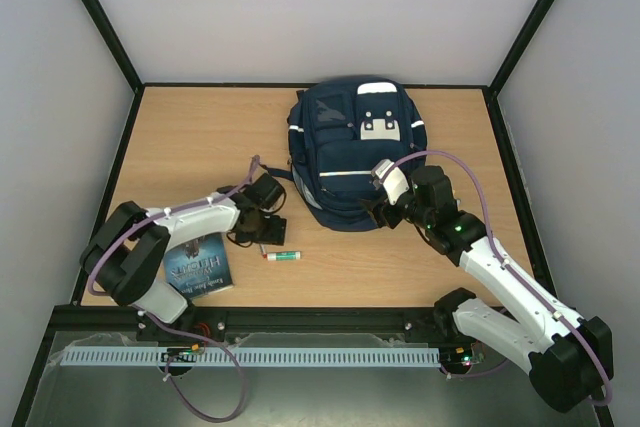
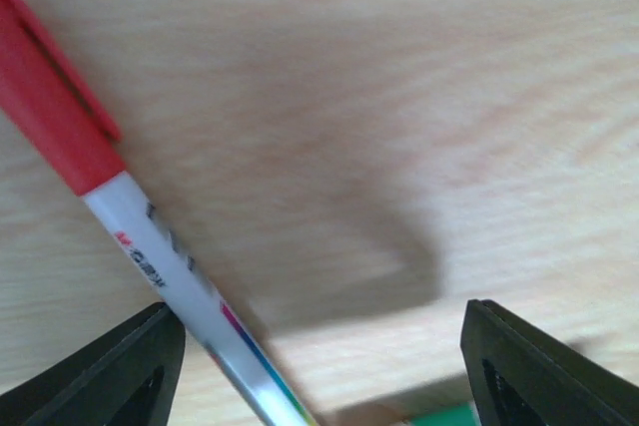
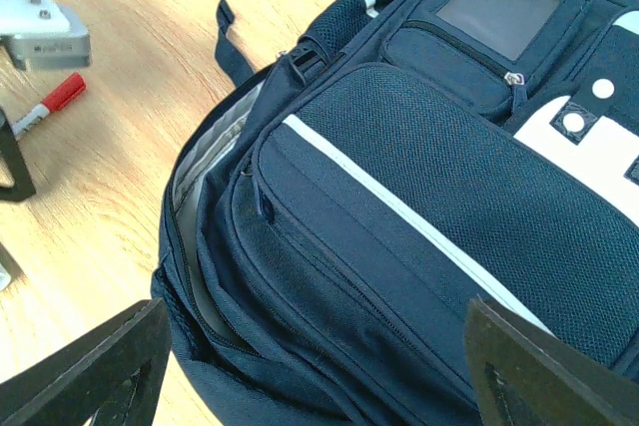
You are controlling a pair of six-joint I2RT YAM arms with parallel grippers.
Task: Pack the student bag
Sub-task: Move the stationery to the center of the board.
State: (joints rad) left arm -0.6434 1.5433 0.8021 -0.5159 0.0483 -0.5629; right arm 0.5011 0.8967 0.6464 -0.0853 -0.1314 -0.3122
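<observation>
Straddling red-capped marker (image 2: 150,246), left fingers (image 2: 110,376) wide, right fingers (image 3: 90,366) wide over student bag (image 3: 419,197), book (image 1: 200,269) beside left arm (image 1: 190,222).

The top camera looks steeply down from above the near edge over the whole desk (image 1: 200,137). The left wrist camera sits very close over the wood, blurred, on a red-capped marker (image 2: 150,256). The right wrist camera faces the navy backpack (image 3: 419,207) from close by, catching probably the same marker at its upper left.
</observation>
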